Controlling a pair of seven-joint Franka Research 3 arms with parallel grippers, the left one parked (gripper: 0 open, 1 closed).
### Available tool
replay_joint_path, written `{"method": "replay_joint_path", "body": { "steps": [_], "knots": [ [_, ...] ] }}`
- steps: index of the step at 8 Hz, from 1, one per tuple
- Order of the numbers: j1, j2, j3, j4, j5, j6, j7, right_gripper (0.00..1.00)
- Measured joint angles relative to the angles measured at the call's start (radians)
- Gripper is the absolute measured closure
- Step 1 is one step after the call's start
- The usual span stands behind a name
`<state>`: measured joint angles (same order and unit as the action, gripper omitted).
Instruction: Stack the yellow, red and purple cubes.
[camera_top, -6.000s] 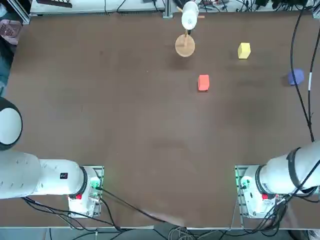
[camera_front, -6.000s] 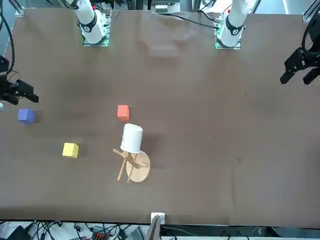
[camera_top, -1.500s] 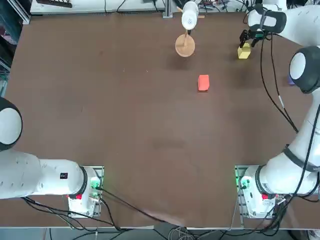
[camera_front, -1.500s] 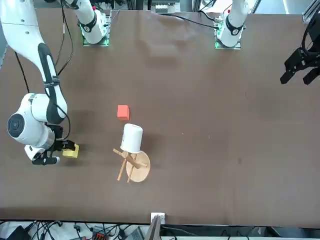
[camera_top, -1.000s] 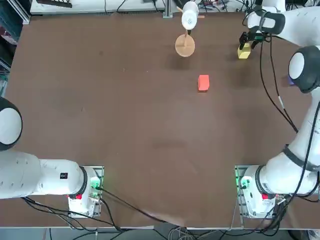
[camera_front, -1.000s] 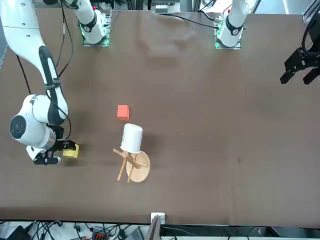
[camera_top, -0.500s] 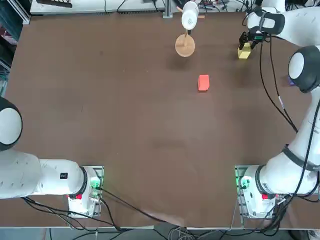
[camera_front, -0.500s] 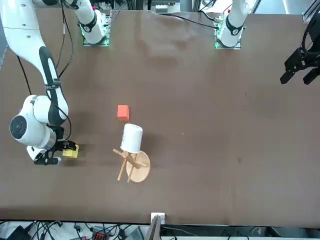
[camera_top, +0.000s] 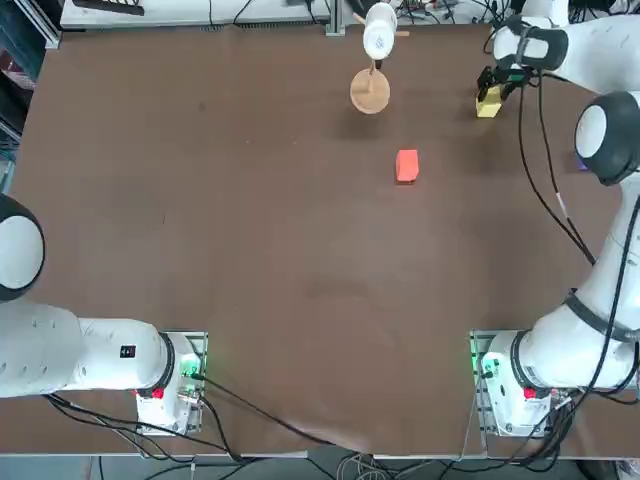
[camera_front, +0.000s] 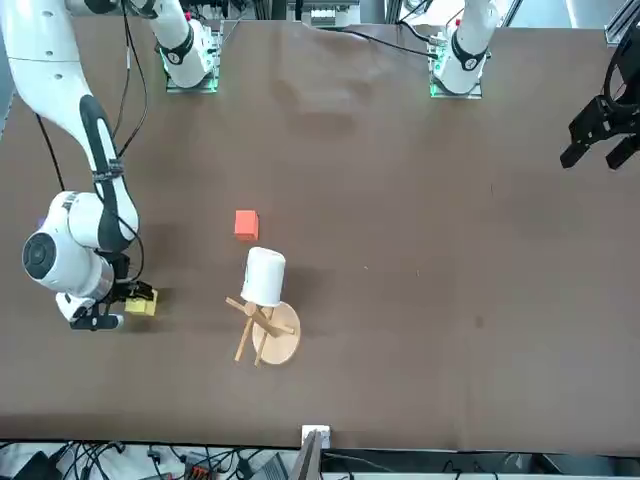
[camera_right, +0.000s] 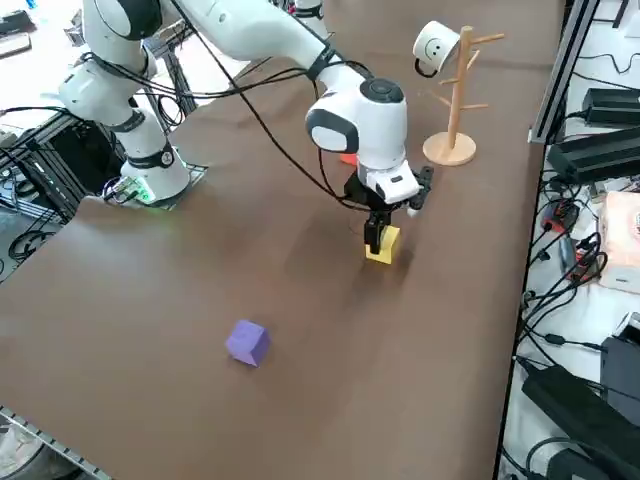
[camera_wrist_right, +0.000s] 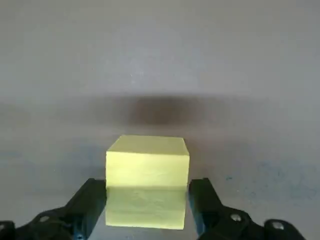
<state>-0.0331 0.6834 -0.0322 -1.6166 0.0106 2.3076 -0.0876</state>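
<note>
We count three cubes, one of each colour. The right gripper (camera_wrist_right: 147, 200) has its fingers (camera_wrist_right: 90, 200) closed on the yellow cube (camera_wrist_right: 147, 175), near the desk's (camera_top: 250, 250) far right corner. The red cube (camera_top: 406, 165) lies alone toward the middle. The purple cube (camera_right: 247, 342) shows clearly only from the right side. One wooden stand (camera_front: 265, 325) is also on the desk.

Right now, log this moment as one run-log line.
phase: grasp | right gripper: shut on yellow cube, far right of table | red cube: free, mid-table | purple cube: free | stack: not started
</note>
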Motion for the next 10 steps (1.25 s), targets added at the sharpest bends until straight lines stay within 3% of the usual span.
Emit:
{"method": "replay_joint_path", "body": {
  "steps": [4,7,10],
  "knots": [
    [0.000,0.010,0.000,0.000,0.000,0.003,0.001,0.02],
    [0.000,0.005,0.000,0.002,0.001,0.001,0.012,0.27],
    [0.000,0.004,0.000,0.002,0.001,0.000,0.013,0.32]
  ]
}}
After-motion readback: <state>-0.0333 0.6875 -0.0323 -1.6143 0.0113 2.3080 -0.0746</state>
